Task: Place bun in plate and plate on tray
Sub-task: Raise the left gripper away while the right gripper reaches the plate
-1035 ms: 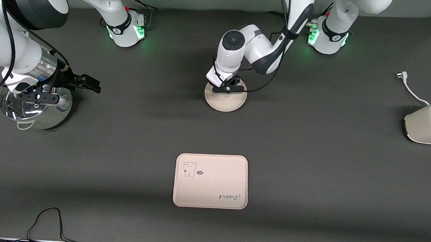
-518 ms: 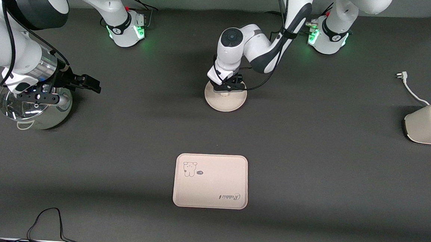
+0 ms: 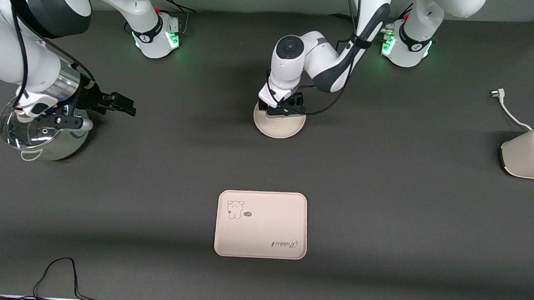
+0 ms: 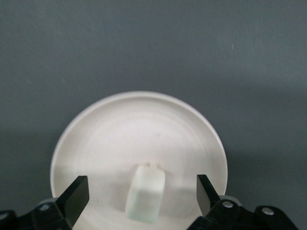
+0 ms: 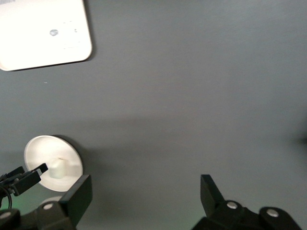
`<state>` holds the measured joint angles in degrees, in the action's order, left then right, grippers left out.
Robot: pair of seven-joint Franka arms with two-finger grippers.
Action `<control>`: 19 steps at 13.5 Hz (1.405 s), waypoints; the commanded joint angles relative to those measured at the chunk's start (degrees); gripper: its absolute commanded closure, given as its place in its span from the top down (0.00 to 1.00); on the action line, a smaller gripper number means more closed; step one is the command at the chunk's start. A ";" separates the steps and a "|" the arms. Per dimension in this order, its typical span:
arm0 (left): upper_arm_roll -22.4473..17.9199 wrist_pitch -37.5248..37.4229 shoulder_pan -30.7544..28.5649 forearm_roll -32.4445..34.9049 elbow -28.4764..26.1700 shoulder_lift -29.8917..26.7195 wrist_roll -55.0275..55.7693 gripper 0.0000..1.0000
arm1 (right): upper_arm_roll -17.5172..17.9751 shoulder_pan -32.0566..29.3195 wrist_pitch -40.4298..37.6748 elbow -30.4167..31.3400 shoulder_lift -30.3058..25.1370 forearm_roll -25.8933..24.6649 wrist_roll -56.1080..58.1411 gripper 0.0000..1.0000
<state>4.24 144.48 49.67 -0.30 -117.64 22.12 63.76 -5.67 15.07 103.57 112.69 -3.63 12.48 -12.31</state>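
The small white bun (image 4: pixel 145 193) lies in the round cream plate (image 4: pixel 120 124), free between my left gripper's open fingers. In the front view the plate (image 3: pixel 280 126) sits on the table near the robots' bases, with my left gripper (image 3: pixel 282 111) low over its edge; the bun is hidden there. The left gripper (image 4: pixel 141 194) is open and holds nothing. The rectangular tray (image 3: pixel 261 224) with the bear drawing lies nearer to the front camera. My right gripper (image 3: pixel 120 104) is open and empty beside the cream pot. The right wrist view shows the plate (image 5: pixel 67 152), bun (image 5: pixel 58 167) and tray (image 5: pixel 43 31).
A cream pot (image 3: pixel 41 134) with a glass lid stands at the right arm's end of the table. A white toaster (image 3: pixel 533 152) with a loose cord (image 3: pixel 508 108) stands at the left arm's end. A black cable (image 3: pixel 57 276) lies at the table's front edge.
My left gripper has turned and shifted slightly over the plate's edge. My right gripper has moved a little away from the pot toward the table's middle.
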 commanded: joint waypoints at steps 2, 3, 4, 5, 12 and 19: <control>-0.20 -6.65 -9.65 1.97 3.63 -3.75 -6.52 1.00 | 0.05 5.40 5.83 5.07 0.64 2.02 -1.92 1.00; -0.20 -9.19 -13.08 1.97 5.91 -4.01 -10.46 1.00 | 0.05 7.93 8.98 7.17 0.91 2.20 -2.28 1.00; -0.20 -12.18 -16.68 1.88 8.98 -3.93 -13.46 1.00 | 0.05 10.82 13.63 10.15 0.91 2.37 -2.80 0.99; -0.20 -13.86 -19.50 1.88 11.36 -3.58 -14.62 1.00 | 0.05 13.12 17.68 12.53 1.34 2.55 -4.11 0.99; -0.29 -24.29 -38.84 2.23 19.89 -3.40 -35.70 1.00 | -0.04 32.90 36.95 14.40 16.27 2.55 -22.04 0.99; -0.82 -44.71 -47.11 7.42 27.20 -8.83 -41.51 1.00 | 0.14 38.89 48.64 14.31 26.39 2.73 -25.66 0.99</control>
<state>3.12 103.22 4.64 6.31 -90.32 16.52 24.77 -4.91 52.37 150.29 127.96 20.95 14.23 -36.38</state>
